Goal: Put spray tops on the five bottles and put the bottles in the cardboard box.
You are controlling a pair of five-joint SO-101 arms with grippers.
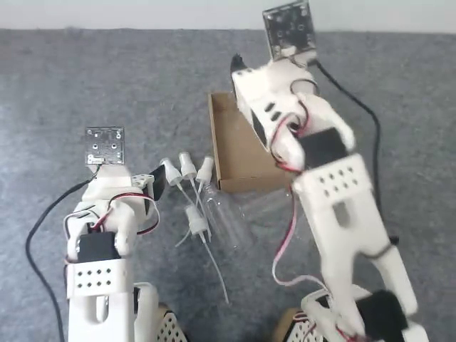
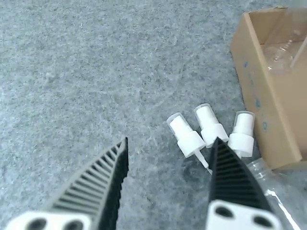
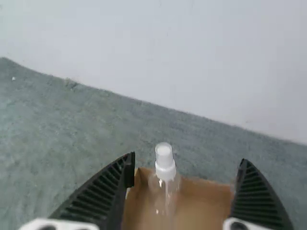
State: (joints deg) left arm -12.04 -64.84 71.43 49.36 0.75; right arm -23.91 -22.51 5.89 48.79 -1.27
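Though illegible, blue print (image 2: 258, 102) on the cardboard box (image 2: 274, 122).

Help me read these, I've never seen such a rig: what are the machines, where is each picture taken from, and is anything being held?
These are two small robot arms working over a grey carpet. The high view looks down from a fixed camera. The other two pictures come from a camera on each arm's wrist, so the black ridged prongs in them are that arm's own gripper fingers. The left gripper is open, close to three loose spray tops; clear bottles lie on the carpet nearby. The right gripper is open over the cardboard box, and a bottle with its top on is in the box, seen between the fingers but not gripped. Nothing is held.
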